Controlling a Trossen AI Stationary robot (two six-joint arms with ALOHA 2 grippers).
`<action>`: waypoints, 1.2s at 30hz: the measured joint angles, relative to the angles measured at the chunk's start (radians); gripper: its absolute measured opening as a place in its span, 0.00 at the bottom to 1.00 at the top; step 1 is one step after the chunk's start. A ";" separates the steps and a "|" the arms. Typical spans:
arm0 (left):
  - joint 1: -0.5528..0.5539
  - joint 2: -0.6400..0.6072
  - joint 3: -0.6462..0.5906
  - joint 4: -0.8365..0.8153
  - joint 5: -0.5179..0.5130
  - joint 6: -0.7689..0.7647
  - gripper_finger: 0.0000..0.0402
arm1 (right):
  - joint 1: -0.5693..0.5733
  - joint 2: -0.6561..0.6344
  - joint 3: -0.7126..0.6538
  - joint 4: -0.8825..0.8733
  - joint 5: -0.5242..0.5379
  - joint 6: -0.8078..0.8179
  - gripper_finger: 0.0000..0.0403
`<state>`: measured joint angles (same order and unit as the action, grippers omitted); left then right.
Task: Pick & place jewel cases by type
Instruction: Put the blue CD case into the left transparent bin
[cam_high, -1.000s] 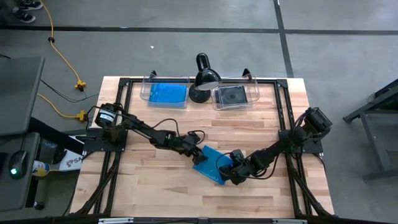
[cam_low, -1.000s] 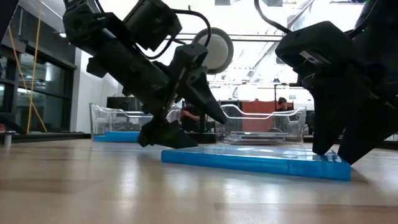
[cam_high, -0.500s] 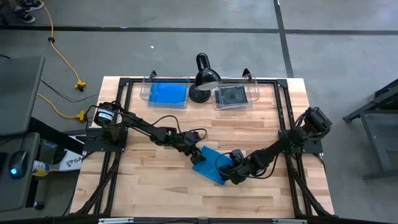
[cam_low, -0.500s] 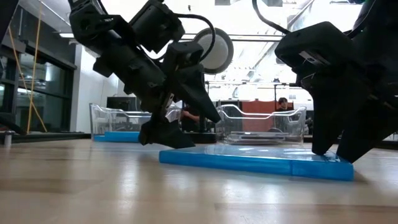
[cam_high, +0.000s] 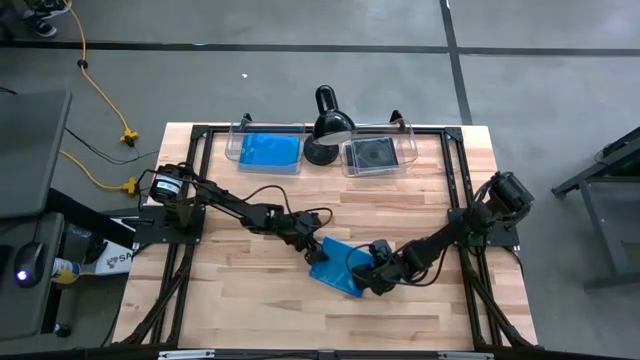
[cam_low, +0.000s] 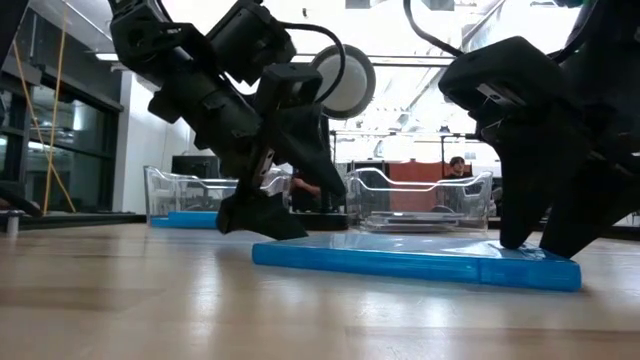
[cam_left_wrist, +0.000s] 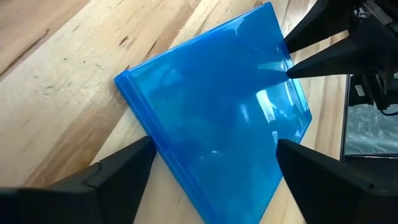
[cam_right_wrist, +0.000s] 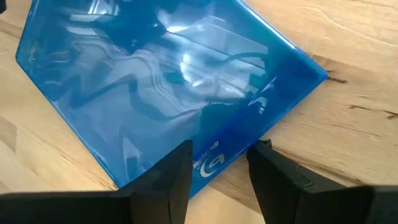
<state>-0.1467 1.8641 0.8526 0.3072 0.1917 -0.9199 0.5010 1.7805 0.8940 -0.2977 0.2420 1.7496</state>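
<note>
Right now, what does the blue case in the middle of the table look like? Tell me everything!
The blue case is a thin, flat, square case of shiny see-through blue plastic with a thicker spine along one edge. It is closed and lies flat on the wooden table, turned cornerwise. The left gripper stands at one side with wide jaws straddling a corner; the right gripper is at the opposite edge, fingertips at the case, jaws narrower. Small white print shows near one edge, unreadable.

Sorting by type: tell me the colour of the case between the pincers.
Bright blue jewel case, clearest in the left wrist view.
</note>
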 joint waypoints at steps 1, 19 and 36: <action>0.000 0.000 -0.002 0.009 0.000 0.000 0.82 | -0.003 0.000 0.000 0.003 -0.004 -0.001 0.36; -0.006 0.007 -0.012 0.088 0.071 0.054 0.41 | -0.016 -0.002 -0.001 0.004 -0.012 -0.022 0.36; -0.006 0.004 -0.009 0.084 0.057 0.037 0.41 | -0.016 -0.002 -0.002 0.021 0.009 -0.026 0.36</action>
<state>-0.1524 1.8679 0.8433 0.3908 0.2486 -0.8826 0.4850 1.7790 0.8917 -0.2771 0.2512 1.7241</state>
